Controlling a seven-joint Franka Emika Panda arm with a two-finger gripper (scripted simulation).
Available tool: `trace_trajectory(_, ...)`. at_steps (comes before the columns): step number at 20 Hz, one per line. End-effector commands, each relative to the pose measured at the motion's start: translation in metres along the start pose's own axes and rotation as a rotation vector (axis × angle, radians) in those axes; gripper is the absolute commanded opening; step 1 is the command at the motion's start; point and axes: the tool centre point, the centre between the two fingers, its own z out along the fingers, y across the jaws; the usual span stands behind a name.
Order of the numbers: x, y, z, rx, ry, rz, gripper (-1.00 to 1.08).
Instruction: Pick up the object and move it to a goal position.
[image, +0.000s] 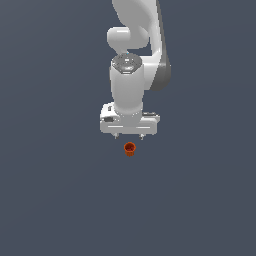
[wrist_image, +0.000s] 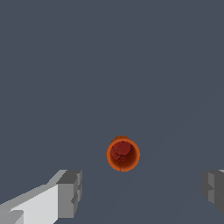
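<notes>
The object, a small orange-red cup (image: 129, 149), stands upright on the dark grey floor, open end up. My white gripper (image: 128, 136) hangs just above and slightly behind it, with only short finger tips showing under the hand. In the wrist view the cup (wrist_image: 123, 153) is seen from above, its rim round and its inside dark red. My gripper (wrist_image: 140, 190) is open and empty. One grey fingertip (wrist_image: 70, 192) and the other (wrist_image: 213, 189) stand wide apart, with the cup lying between their lines but a little ahead of them, touching neither.
The plain dark grey floor (image: 60, 200) spreads all around the cup. The white arm (image: 135, 50) rises behind the gripper. No other object shows.
</notes>
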Motion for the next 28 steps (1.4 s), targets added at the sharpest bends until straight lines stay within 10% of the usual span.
trace_trajectory(1,-0.001,0.0,0.005,-0.001,-0.002,0.02,1.0)
trace_trajectory(28,-0.025,-0.002,0.095,-0.026,-0.019,0.403,1.0)
